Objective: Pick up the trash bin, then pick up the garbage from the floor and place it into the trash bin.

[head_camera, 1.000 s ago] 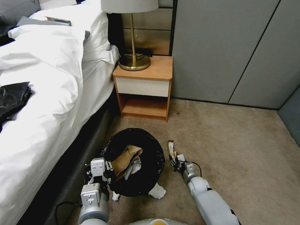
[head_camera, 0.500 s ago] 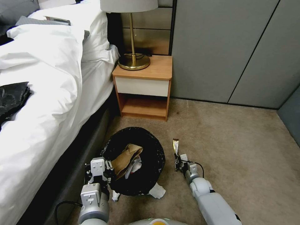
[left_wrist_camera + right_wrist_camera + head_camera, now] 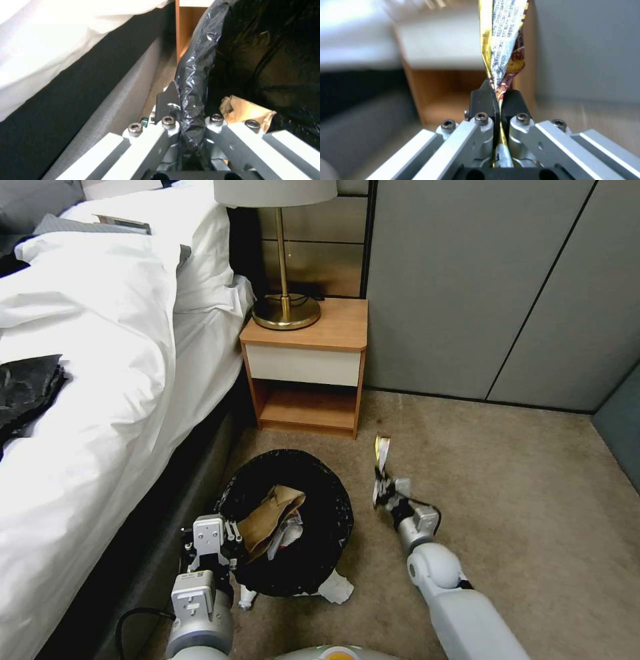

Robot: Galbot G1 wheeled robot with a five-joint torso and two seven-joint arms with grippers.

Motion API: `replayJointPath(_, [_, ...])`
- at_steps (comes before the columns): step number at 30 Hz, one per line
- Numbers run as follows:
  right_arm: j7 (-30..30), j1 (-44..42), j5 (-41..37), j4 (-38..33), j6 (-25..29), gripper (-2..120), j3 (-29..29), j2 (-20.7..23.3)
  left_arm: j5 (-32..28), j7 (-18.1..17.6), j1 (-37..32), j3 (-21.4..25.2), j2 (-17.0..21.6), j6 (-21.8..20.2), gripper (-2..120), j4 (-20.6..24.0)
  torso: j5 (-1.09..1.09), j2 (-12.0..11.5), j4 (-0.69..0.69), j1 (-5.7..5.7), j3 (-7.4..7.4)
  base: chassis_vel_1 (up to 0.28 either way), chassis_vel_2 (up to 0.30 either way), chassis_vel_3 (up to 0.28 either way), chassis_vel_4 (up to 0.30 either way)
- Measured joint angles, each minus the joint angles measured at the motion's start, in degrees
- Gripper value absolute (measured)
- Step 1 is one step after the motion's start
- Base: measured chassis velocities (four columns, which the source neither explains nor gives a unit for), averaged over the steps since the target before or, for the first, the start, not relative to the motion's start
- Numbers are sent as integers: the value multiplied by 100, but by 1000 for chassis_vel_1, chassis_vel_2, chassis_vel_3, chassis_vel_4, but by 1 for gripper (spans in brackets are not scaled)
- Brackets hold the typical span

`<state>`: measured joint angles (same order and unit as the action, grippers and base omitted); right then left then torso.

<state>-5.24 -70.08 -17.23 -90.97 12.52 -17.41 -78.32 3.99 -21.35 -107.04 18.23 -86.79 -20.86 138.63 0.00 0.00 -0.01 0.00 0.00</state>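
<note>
Wrapper aloft, bin held — risk of a miss.
We see the right gripper (image 3: pixel 381 488) pinched tight on the yellow wrapper (image 3: pixel 382 448), at 3 o'clock of the trash bin (image 3: pixel 320 540); the left gripper (image 3: pixel 230 533) clamps its liner rim — floppy foil may snag there.

We count: one trash bin (image 3: pixel 313 573), one yellow wrapper (image 3: pixel 382 449), one lamp (image 3: pixel 285 260), one nightstand (image 3: pixel 308 367), two grippers, left gripper (image 3: pixel 223 543), right gripper (image 3: pixel 387 493).

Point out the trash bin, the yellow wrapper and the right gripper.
trash bin (image 3: pixel 333 507): head view, black liner on its rim.
yellow wrapper (image 3: pixel 501 37): right wrist view, printed middle.
right gripper (image 3: pixel 496 100): right wrist view, between its fingertips.
</note>
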Motion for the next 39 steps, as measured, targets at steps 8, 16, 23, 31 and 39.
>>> replayJointPath(8, [-1891, -1065, 862, -2038, 1413, 0, 203, 286, -67, -4, 28, -28, 33, -14, 0, -8, 0, 0, 0, 0, -1, 0, 0, 0, 0])
replayJointPath(16, [-2382, -1326, 1541, -1838, 1655, 0, 892, 495, -307, -37, 21, -60, 86, -121, 0, 36, -1, 0, 1, 0, -1, 0, 0, 0, 0])
replayJointPath(23, [-2217, -1170, 1603, -1512, 1500, 0, 1138, 533, -326, -51, 6, -74, 105, -134, 0, 57, -1, 0, 1, 0, 0, 0, 0, 0, 0])
replayJointPath(31, [-1942, -944, 1637, -1056, 1340, 0, 1301, 404, -316, -52, -39, -164, 84, -135, 0, 84, -1, 0, 1, 0, 0, 0, 0, 0, 0])
replayJointPath(39, [-1791, -935, 1774, -856, 1309, 14, 1291, 370, -321, -40, -44, -143, 85, -140, 0, 126, -1, 0, 0, 0, 0, 0, 0, 0, 0])
